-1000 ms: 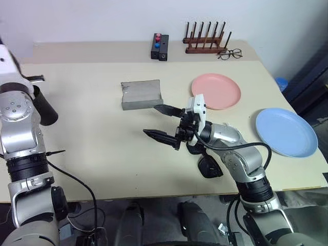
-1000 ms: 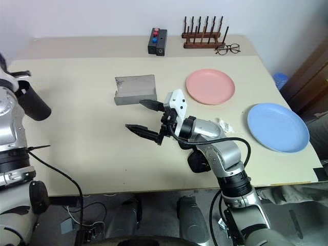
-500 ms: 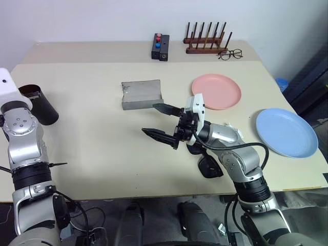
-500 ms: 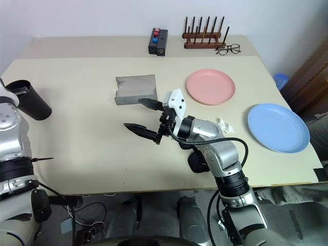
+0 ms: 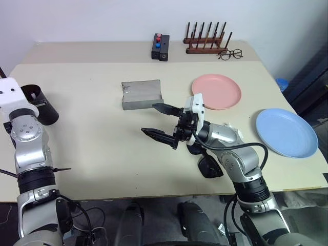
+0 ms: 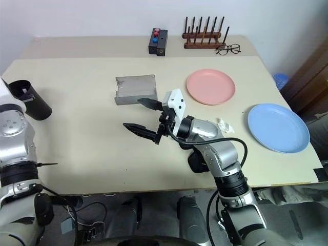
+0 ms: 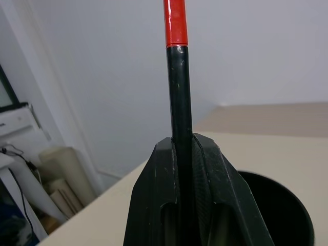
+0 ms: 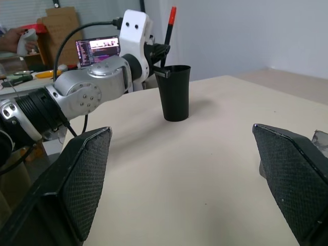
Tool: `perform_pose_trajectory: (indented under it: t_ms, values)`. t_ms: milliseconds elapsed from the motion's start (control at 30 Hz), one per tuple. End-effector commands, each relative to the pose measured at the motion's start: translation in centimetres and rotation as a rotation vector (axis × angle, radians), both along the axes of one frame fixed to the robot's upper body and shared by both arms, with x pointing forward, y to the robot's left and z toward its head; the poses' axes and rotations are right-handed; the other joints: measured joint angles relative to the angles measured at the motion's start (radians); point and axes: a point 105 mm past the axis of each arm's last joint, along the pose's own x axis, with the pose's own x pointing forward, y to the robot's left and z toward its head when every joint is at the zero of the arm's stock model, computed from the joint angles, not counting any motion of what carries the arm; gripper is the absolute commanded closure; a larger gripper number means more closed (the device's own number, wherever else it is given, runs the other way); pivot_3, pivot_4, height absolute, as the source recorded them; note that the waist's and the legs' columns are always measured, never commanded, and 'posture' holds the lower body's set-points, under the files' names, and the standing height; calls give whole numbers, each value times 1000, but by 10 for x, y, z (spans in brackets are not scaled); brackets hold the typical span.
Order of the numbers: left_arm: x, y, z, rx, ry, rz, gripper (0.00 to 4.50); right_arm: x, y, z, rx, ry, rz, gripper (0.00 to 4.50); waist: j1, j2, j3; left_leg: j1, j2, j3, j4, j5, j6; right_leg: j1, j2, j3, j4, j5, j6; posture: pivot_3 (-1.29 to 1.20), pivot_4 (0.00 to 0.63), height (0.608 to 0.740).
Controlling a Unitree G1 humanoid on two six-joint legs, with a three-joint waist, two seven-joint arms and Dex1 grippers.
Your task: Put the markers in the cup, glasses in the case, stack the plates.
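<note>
bright even light, soft shadows — sharp, no glare

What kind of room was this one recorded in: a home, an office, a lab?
Most likely a lab or workshop. Sorting props sit on one plain table against a bare wall, and the right wrist view shows a lit laptop, cardboard boxes and a person's hand holding a controller.

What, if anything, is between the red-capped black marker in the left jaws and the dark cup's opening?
Nothing visible: the thin black red-capped marker is upright beside the tall dark tapered cup, whose rim looks unobstructed.
</note>
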Motion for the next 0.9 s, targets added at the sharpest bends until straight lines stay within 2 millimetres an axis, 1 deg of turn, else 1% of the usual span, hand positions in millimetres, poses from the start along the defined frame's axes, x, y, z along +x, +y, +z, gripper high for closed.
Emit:
perform_pose_trajectory:
  t_ms: [33,100,167,467,533,633,667,700,733,767,800,833,867,900]
  values:
    - [-6,2,13,14,-50,8,4052,-4,3,14,28,-56,17,0,0,0,0,0,0,0,0,0,0,0,0,0,0,0,0,0,150,740]
    - [-6,2,12,17,-46,13,3272,-4,3,13,28,-56,18,0,0,0,0,0,0,0,0,0,0,0,0,0,0,0,0,0,150,740]
    - [-7,2,12,20,-44,18,2396,-4,3,13,29,-55,18,0,0,0,0,0,0,0,0,0,0,0,0,0,0,0,0,0,150,740]
    - [-6,2,11,10,-47,22,2396,-4,3,13,29,-53,15,0,0,0,0,0,0,0,0,0,0,0,0,0,0,0,0,0,150,740]
    - [-6,0,16,11,-65,17,2396,-3,3,13,29,-54,14,0,0,0,0,0,0,0,0,0,0,0,0,0,0,0,0,0,150,740]
    - [-5,-7,29,17,-112,-12,2396,-3,3,14,28,-55,12,0,1,0,0,0,0,0,0,0,0,0,0,0,0,0,0,0,150,740]
    - [0,-16,39,29,-130,-62,2396,-3,3,13,27,-54,11,0,1,0,0,0,0,0,0,0,0,0,0,0,0,0,0,0,150,740]
    - [7,-31,49,36,-144,-157,2396,-3,2,13,26,-54,10,0,3,0,0,0,0,0,0,0,0,0,0,0,0,0,0,0,150,740]
    - [16,-51,58,28,-154,-293,2120,-2,2,13,23,-53,8,0,6,0,0,0,0,0,0,0,0,0,0,0,0,0,0,0,150,740]
    - [25,-78,64,30,-143,-461,1845,-2,2,12,21,-53,6,0,8,0,0,0,0,0,0,0,-1,0,0,0,0,0,0,0,150,740]
    - [31,-100,64,40,-100,-590,1494,-2,1,12,18,-53,4,0,13,-1,0,-1,0,0,0,1,-1,0,0,-1,0,0,0,0,150,740]
    - [36,-119,60,50,-40,-693,1046,-1,0,12,16,-54,1,0,17,-1,0,-1,0,0,0,1,-2,0,0,-1,0,0,0,0,150,740]
    - [40,-135,52,54,36,-780,533,0,0,12,14,-54,-2,0,18,-1,0,0,0,0,0,1,-2,1,0,0,-1,0,0,0,150,740]
    - [45,-161,34,128,208,-896,18,2,-2,12,10,-55,-9,0,17,-1,0,0,0,0,0,1,-2,1,-1,0,-1,0,-1,0,150,740]
